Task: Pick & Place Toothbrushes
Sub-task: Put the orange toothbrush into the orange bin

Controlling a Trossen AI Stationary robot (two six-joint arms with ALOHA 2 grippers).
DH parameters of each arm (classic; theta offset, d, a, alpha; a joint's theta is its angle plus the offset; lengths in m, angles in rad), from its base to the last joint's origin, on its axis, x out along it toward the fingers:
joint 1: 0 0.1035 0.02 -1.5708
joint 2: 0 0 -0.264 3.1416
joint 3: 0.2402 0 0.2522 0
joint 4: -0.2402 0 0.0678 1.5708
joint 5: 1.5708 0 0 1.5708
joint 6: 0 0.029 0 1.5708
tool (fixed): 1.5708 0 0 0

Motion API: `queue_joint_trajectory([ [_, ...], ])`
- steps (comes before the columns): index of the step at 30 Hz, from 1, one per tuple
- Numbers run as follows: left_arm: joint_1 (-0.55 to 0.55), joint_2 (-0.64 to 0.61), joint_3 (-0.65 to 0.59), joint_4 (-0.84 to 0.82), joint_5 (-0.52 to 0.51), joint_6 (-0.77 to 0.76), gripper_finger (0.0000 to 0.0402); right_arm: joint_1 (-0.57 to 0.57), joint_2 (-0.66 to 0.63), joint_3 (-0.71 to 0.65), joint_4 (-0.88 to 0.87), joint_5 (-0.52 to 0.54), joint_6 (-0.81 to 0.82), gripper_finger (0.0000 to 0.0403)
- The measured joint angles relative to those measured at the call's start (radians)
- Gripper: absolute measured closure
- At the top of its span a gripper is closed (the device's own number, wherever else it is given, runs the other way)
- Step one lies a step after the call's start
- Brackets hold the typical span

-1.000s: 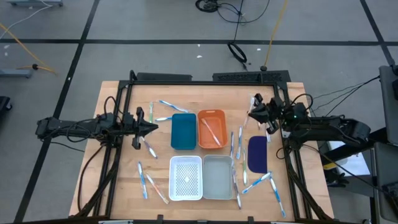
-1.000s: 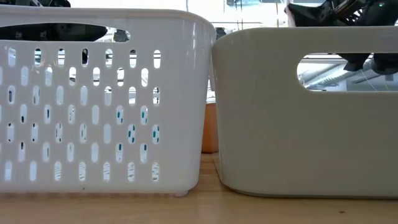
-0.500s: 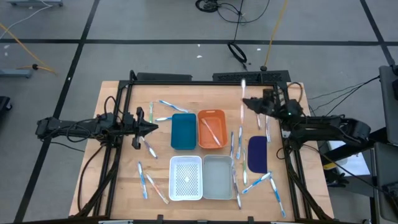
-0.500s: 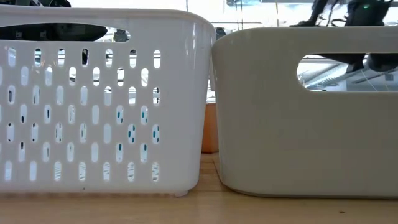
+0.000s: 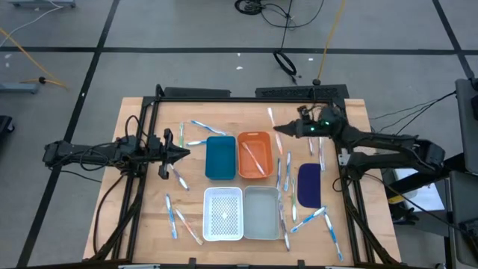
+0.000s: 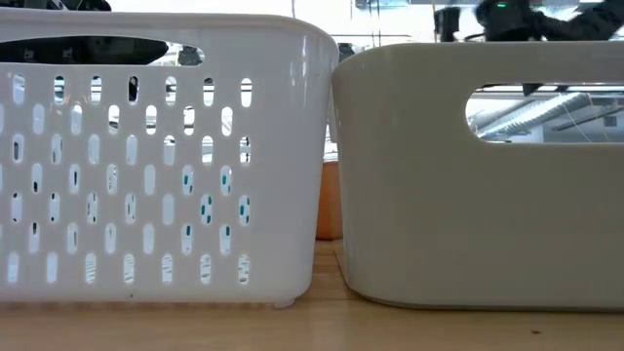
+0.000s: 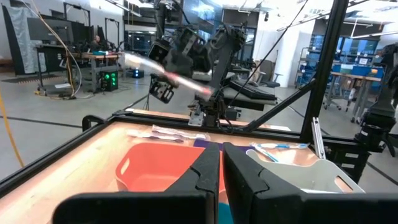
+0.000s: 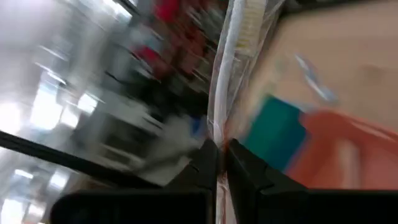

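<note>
The right pincer (image 5: 279, 128) is closed on a toothbrush (image 5: 271, 117), holding it in the air just beside the far right corner of the orange tray (image 5: 254, 155). In the right wrist view the picture is smeared, so the handle colour is probably white. The left pincer (image 5: 184, 153) is closed and empty, left of the blue tray (image 5: 219, 158). Other toothbrushes (image 5: 175, 217) lie scattered on the counter (image 5: 149, 224).

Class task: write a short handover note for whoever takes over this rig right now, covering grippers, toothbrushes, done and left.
Right gripper: shut on a toothbrush, raised beside the orange tray.
Left gripper: shut, empty, waiting left of the blue tray.
Done: one toothbrush lies in the orange tray.
Left: the held one, plus many loose toothbrushes on the table around the trays.
</note>
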Motion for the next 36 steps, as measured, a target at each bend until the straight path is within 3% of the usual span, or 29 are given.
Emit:
queue_joint_trajectory([
  [4,0.0,0.0,0.0,0.0,0.0,0.004,0.0382,0.048,0.001,0.123,-0.336,0.09,-0.152,0.0393],
  [7,0.0,0.0,0.0,0.0,0.0,0.004,0.0382,0.09,0.0,0.179,-0.444,0.164,-0.2,0.0394],
  [13,0.0,0.0,0.0,0.0,0.0,0.004,0.0382,0.182,0.011,0.198,-0.455,0.277,-0.207,0.0394],
  [23,0.0,0.0,0.0,0.0,0.0,-0.004,0.0382,0.298,0.115,0.206,-0.446,0.344,-0.193,0.0394],
  [36,0.0,0.0,0.0,0.0,0.0,-0.019,0.0382,0.343,0.329,0.452,-0.667,0.408,-0.306,0.0394],
])
